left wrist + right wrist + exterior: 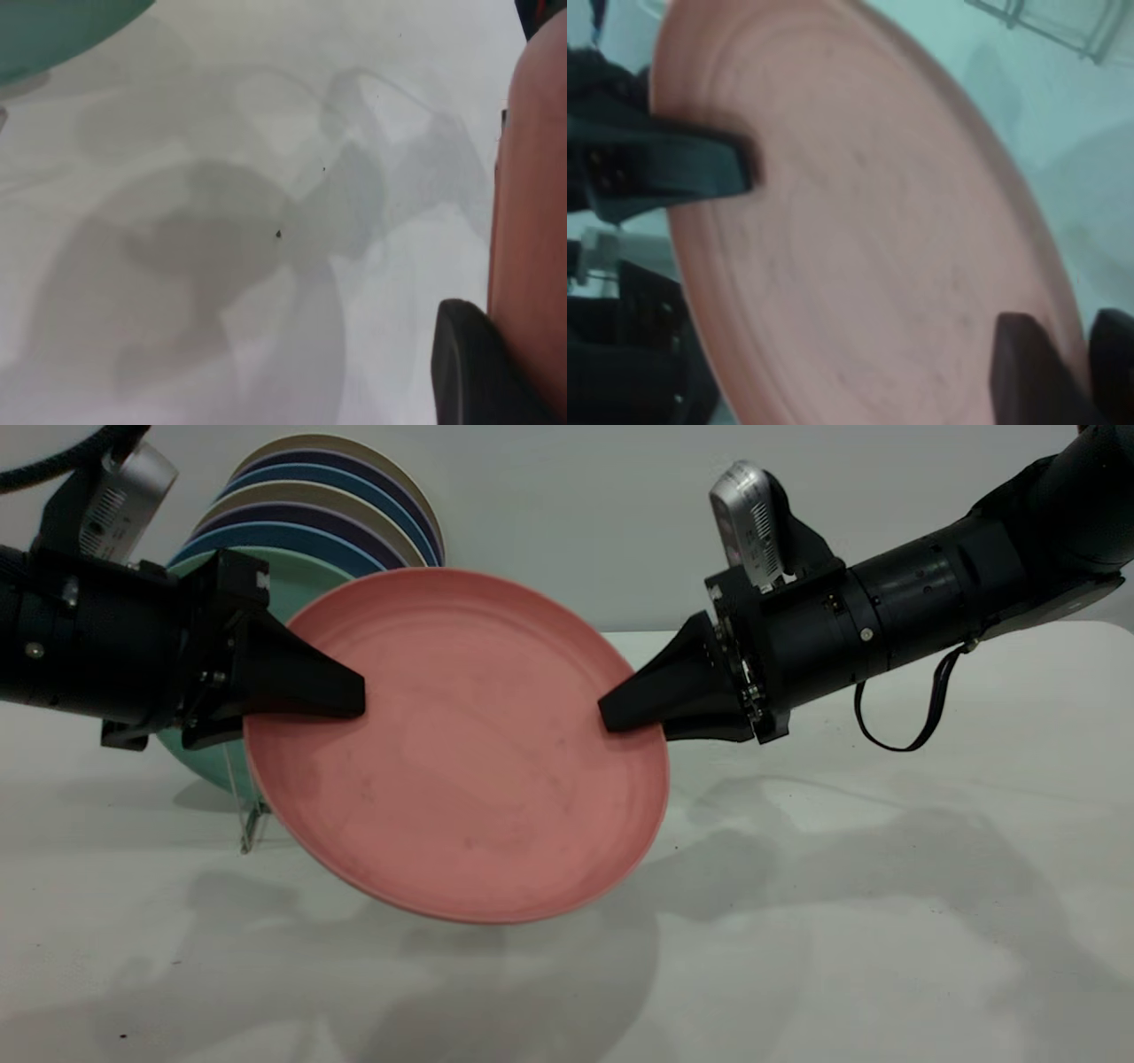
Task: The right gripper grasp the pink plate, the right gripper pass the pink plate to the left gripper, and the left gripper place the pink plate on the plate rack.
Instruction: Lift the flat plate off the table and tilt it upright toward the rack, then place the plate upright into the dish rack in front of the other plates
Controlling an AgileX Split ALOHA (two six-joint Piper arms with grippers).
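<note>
The pink plate (461,762) hangs tilted in mid-air above the table, its face toward the exterior camera. My left gripper (354,695) is shut on its left rim, one finger across the face. In the left wrist view one black finger (469,363) lies against the plate (532,221); the other finger is hidden. My right gripper (613,713) is shut on the right rim; in the right wrist view (1063,341) its fingers straddle the plate's edge (877,239). The left gripper's finger (700,168) also shows there. The plate rack (252,824) stands behind at left, mostly hidden.
Several plates stand upright in the rack: a teal-green plate (292,580) in front, blue, beige and purple ones (337,496) behind it. The rack's wire loops show in the right wrist view (1050,22). The white table (797,957) spreads below.
</note>
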